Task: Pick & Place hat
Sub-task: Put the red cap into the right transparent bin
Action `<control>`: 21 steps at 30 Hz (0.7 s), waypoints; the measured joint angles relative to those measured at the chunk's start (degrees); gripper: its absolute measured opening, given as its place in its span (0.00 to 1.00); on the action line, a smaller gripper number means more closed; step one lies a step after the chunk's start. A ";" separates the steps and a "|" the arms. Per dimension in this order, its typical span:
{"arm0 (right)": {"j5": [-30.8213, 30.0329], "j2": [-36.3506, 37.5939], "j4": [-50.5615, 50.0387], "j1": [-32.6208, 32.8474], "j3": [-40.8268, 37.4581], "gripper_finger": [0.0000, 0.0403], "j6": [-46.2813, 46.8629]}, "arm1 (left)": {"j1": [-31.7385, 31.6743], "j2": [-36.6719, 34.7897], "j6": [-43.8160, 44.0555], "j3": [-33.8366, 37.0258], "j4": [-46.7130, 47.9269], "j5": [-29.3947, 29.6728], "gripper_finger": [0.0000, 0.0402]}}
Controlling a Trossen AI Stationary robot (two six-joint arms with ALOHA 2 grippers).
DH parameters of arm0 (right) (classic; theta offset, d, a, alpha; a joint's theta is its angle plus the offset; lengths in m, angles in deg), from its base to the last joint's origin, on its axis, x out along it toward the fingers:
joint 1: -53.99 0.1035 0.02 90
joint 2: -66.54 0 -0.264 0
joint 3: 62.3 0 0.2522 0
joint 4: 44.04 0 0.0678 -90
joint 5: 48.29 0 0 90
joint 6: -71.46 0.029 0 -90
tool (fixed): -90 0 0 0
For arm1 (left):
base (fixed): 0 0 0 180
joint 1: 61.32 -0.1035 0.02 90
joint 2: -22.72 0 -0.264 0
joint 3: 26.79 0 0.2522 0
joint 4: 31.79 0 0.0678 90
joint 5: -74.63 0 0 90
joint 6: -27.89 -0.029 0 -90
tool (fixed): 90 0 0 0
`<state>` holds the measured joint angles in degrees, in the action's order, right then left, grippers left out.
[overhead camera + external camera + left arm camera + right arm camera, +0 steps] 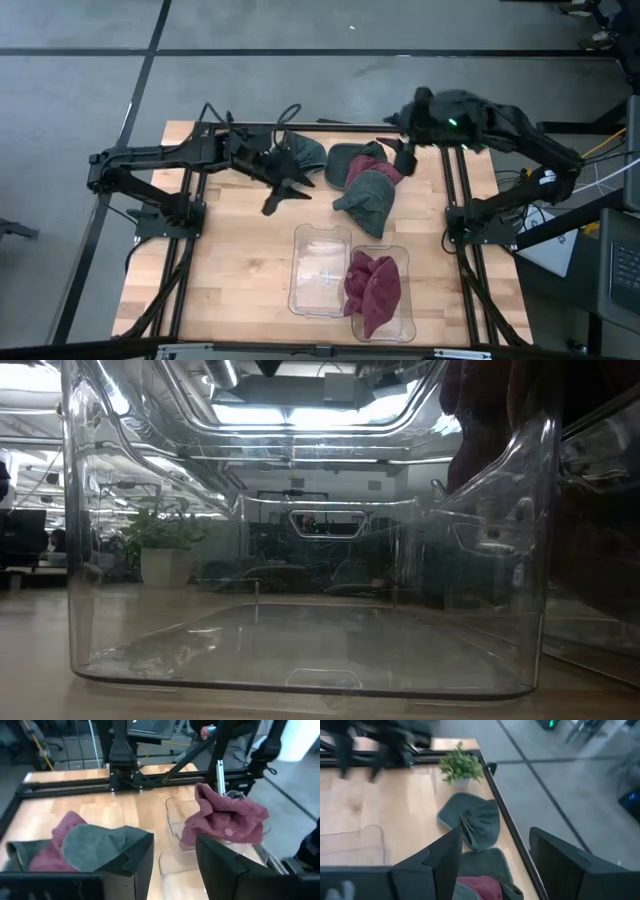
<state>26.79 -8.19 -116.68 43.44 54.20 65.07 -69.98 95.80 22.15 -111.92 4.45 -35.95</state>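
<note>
Bins — two clear plastic ones — sat side by side; the empty clear bin (320,270) touched the clear bin (392,322) holding a maroon fabric hat (372,289). Beyond them lay a grey-green fabric hat (368,197). Left gripper (283,188) and right gripper (404,152) hovered beyond the bins — both spread, empty.

Site: robotics lab | wooden table (230,270) on black frame (190,260) | grey concrete floor (300,90) | ceiling strip lights (300,412) | cables (600,150)

Clear bin (300,650) walls blur the room behind them.
</note>
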 joint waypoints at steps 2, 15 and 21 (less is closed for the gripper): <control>2.77 -1.98 -0.19 -3.69 0.00 0.57 0.13 | -1.06 -1.34 -2.68 0.00 1.75 -0.68 0.34; 9.67 -13.18 -5.03 -18.22 0.00 0.57 2.76 | -11.62 -9.30 -14.75 0.00 18.97 1.60 0.32; 12.24 -13.76 -1.44 -20.84 -5.46 0.57 2.99 | -16.24 -12.05 -17.32 0.00 23.02 1.60 0.32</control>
<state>39.03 -21.95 -118.12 22.60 48.74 68.06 -86.22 83.74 4.83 -111.92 27.47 -34.35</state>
